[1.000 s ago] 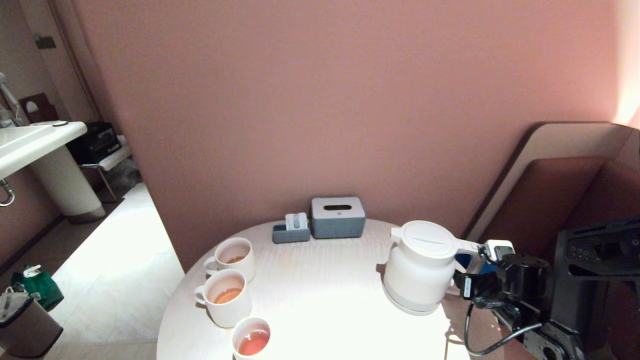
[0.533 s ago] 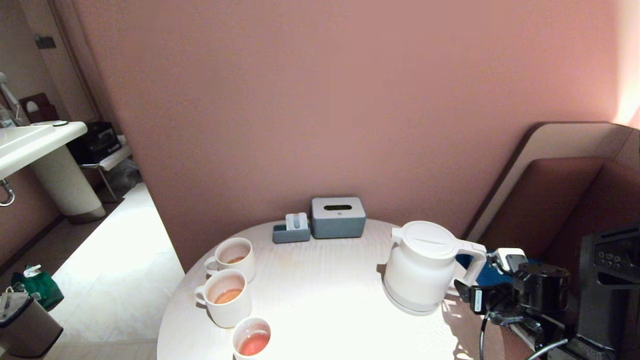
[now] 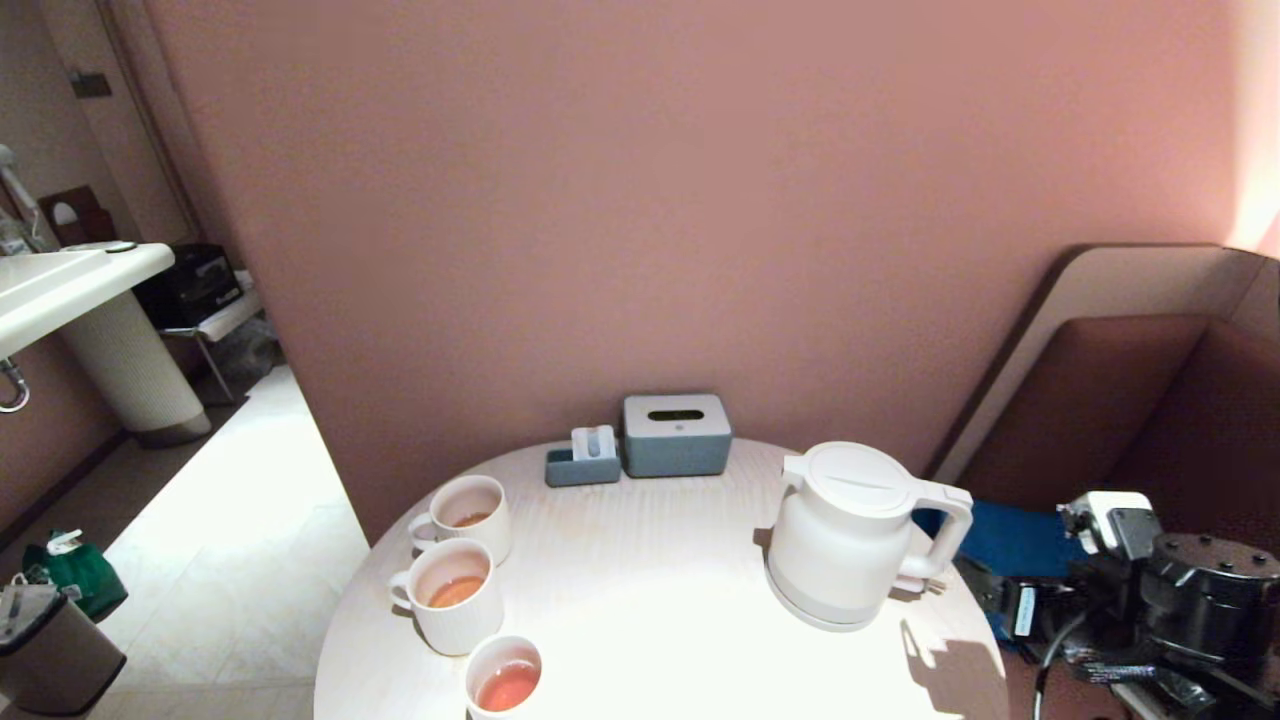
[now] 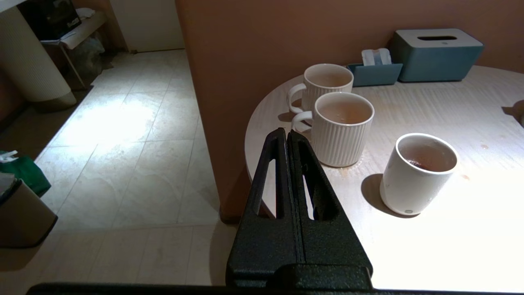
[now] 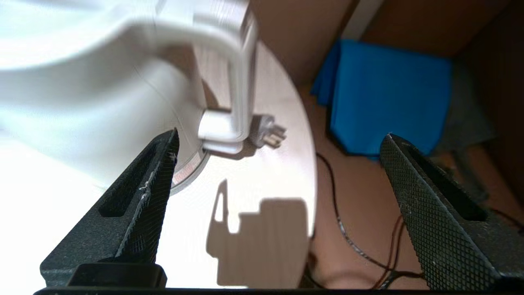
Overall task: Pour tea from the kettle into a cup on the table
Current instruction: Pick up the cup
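Observation:
The white kettle [image 3: 848, 530] stands upright on the right side of the round pale table [image 3: 640, 600], its loop handle [image 3: 950, 525] towards my right arm. My right gripper [image 3: 1000, 600] hangs just off the table's right edge, open and empty, a short way from the handle. In the right wrist view the kettle [image 5: 82, 82] lies ahead of the wide-apart gripper [image 5: 281, 136]. The small plain cup [image 3: 505, 675], with reddish tea [image 3: 508, 686] in it, sits at the table's near left edge. My left gripper [image 4: 286, 133] is shut beside the table, near the cup [image 4: 417, 176].
Two ribbed mugs [image 3: 455, 595] [image 3: 468, 515] with some liquid stand behind the cup. A grey tissue box [image 3: 676, 433] and a small holder [image 3: 582, 462] sit by the wall. A plug [image 5: 268, 135] lies by the kettle's foot. A blue cloth [image 3: 1010, 540] and padded seating are on the right.
My right gripper has drawn back from the kettle's handle to the right, past the table's edge, with its jaws spread wider. The kettle has stayed in place.

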